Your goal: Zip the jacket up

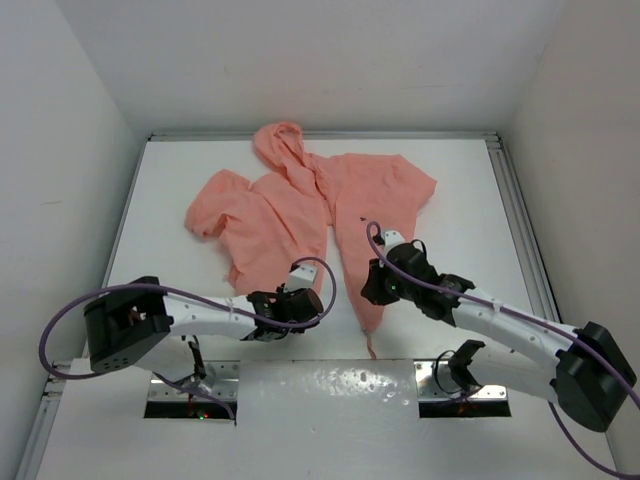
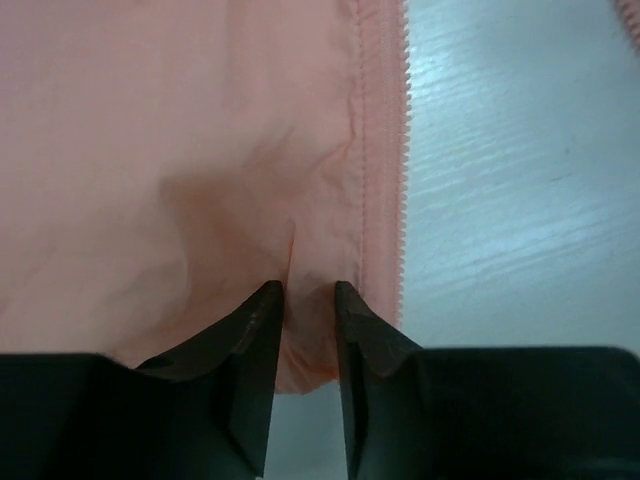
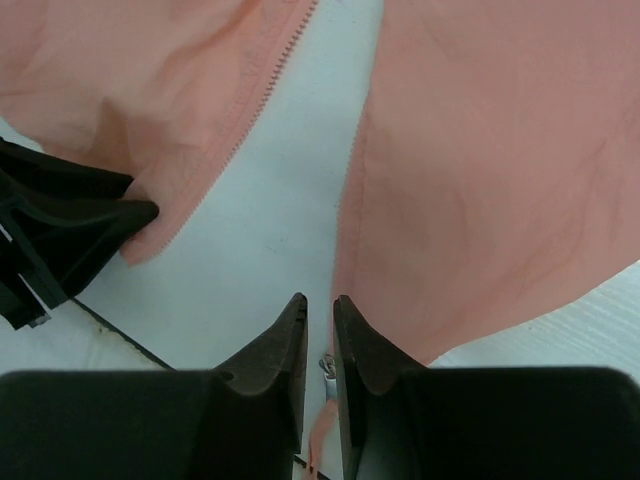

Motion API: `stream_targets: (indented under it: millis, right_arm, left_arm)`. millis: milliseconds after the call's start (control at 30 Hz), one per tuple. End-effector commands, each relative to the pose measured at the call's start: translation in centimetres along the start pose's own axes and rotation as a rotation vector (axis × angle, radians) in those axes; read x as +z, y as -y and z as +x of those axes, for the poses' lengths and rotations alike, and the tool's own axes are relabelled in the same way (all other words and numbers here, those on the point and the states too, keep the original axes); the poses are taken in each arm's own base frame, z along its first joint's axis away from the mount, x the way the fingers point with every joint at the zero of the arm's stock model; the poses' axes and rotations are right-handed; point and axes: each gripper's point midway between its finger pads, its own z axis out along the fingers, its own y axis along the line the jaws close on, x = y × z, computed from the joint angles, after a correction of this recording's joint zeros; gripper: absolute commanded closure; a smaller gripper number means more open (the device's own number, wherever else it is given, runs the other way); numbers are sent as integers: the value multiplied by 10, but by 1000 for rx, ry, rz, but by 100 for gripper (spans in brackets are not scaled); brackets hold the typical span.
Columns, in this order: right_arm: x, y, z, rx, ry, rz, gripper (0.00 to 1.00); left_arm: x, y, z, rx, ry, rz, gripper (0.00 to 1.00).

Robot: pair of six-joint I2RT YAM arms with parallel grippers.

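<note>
On the table (image 1: 460, 200), one open jacket (image 1: 280, 220), left hand (image 2: 308, 292) closing on a hem corner, right hand empty.

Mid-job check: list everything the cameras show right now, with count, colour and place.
jacket: one, salmon pink, lying open mid-table, hood toward the far side
zipper teeth: one row clearly seen, pink, along the left-held panel's front edge
table: one, white, under everything
walls: three, white, left, far, right
cables: two, purple, one along each arm
left gripper: black, closing on the jacket's lower front corner
right gripper: black, jaws nearly closed at the other panel's lower edge; empty
</note>
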Motion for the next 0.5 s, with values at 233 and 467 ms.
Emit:
stream_targets:
  millis: [233,467]
  right_arm:
    - [-7,-13,-19,34,92,-47,79]
    - [-12,-60,-51,298,172,-251,100]
  left_arm:
    - [-6,13,-25,-101,123,74,100]
    - [-73,23,-127,-334,497,220,100]
